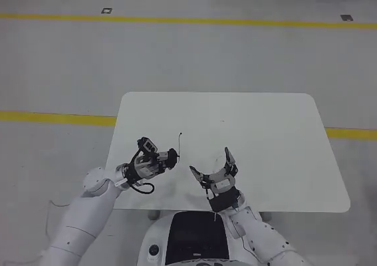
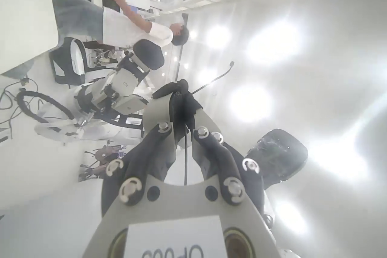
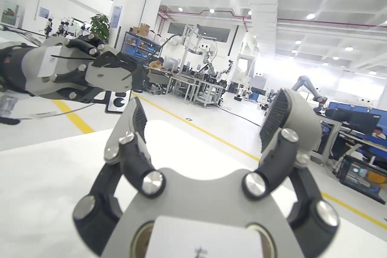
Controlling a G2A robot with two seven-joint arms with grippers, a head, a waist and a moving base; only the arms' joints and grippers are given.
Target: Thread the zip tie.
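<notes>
A thin black zip tie is pinched in my left gripper, which is shut on it above the table's front left part. In the left wrist view the zip tie sticks out past the fingertips, its small head at the far end, and its tail runs back between the fingers. My right gripper hovers just right of it, open with nothing between its ribbed pads. From the right wrist view, the left gripper is off to one side with the zip tie lying across it.
The white table has rounded corners and stands on a grey floor with yellow lines. Both grippers are well in from its front edge. Workbenches and other machines stand far off in the hall.
</notes>
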